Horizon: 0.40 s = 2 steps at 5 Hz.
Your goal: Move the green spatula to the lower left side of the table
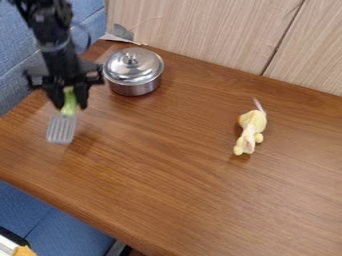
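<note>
My tool gripped green spatula near left edge of table, which ran on between lidded pot and plush toy.

We've got soft, fairly bright light here, with glints flashing off the metal pot lid! We see faint shadows on the table, right of the spatula and hugging the yellow toy's left side.

Bare tabletop runs below and right of the lidded pot. The plush toy (yellowish) interrupts it, well right.
</note>
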Motion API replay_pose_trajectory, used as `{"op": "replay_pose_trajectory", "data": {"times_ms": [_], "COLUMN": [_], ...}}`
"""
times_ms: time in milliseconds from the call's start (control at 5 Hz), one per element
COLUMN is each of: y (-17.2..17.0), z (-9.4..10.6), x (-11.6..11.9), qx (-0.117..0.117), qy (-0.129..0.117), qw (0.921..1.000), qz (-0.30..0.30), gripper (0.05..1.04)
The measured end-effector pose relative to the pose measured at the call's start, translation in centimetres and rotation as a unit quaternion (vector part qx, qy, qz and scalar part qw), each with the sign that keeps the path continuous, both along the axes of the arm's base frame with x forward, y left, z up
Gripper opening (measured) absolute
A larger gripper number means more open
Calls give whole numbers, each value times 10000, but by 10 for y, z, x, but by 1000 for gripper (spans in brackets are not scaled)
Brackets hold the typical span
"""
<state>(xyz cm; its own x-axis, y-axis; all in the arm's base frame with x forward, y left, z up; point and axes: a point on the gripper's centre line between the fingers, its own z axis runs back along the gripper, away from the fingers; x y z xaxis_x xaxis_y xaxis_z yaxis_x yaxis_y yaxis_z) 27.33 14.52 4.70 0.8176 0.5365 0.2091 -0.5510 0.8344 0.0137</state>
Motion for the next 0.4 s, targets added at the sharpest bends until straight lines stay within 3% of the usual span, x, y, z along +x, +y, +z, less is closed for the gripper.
{"op": "replay_pose_trajectory", "data": {"times_ms": [200, 400], "y": [3, 1], "z": [-13, -18], "x": [-2, 0], "qx": [0, 68], "qy": [135, 296], "qw": [9998, 9994], "qz": [135, 189], "gripper": [431, 499]}}
